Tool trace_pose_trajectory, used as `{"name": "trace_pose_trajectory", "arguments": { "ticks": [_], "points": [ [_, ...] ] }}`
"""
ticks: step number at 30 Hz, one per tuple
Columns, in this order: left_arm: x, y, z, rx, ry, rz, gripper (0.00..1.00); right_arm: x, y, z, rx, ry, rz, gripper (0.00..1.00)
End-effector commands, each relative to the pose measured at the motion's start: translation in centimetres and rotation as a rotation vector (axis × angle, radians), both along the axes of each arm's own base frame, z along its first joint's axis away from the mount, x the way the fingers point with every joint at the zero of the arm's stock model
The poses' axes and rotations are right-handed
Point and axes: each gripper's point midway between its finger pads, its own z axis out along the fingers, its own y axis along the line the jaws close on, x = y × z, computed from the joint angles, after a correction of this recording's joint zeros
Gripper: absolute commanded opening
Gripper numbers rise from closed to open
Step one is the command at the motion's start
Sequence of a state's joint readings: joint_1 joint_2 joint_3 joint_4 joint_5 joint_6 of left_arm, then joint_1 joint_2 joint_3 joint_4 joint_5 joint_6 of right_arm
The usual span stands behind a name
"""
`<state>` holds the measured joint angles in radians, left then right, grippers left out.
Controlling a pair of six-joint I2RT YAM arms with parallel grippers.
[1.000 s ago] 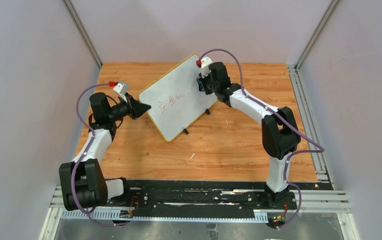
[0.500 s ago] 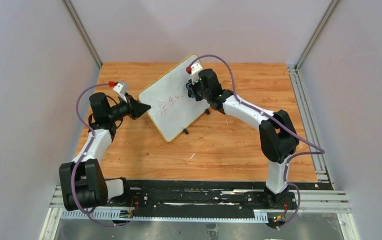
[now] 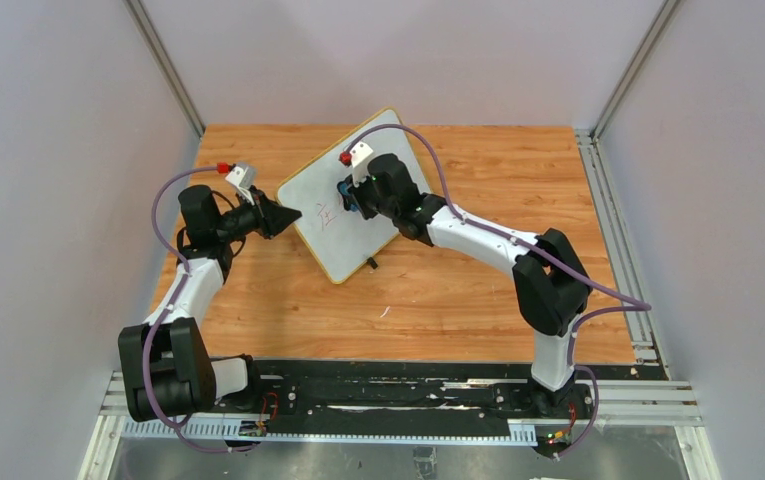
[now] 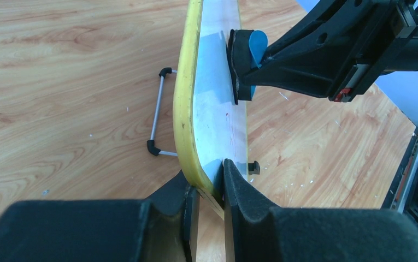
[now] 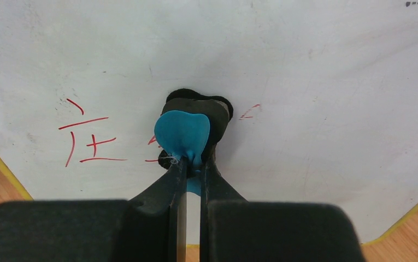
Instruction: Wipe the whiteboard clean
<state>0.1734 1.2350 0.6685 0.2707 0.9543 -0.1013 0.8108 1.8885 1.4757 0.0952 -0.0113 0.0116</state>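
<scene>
Leaning whiteboard | yellow rim | red characters beside blue eraser

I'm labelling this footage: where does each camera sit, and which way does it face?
Top external: above and behind the robot, looking down at the table; left arm and right arm show.
Left wrist: looks along the whiteboard's edge; left gripper clamps its rim.
Right wrist: faces the whiteboard's written side; right gripper pinches the blue eraser.
Shared: all three see the whiteboard.
</scene>
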Motion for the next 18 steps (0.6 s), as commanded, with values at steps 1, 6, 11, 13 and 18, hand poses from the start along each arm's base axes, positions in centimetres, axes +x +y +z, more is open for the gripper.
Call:
{"name": "trace_pose_trajectory", "arguments": {
  "ticks": [1,6,11,13,18],
  "points": [
    [0.2,0.3,-0.9,0.106,-0.067,-0.017,0.00,1.4,-0.8,-0.4,-0.009,-0.016,-0.021,0.01],
    [0.2,0.4,-0.9,0.107,-0.067,-0.017,0.00,5.9,-5.7,0.0,-0.031,-0.013,-0.122,0.01],
    [0.2,0.3,-0.9,0.105,-0.065,-0.018,0.00,9.0,-9.4,0.6,-0.044,-0.010,-0.186,0.01],
    [0.2,0.3,-0.9,0.106,-0.065,-0.019,0.00,9.6,-10.1,1.2,-0.040,-0.016,-0.197,0.01],
    [0.2,0.3,-1.0,0.107,-0.062,-0.018,0.00,9.3,-9.2,2.1,-0.005,-0.002,-0.160,0.01]
  ]
}}
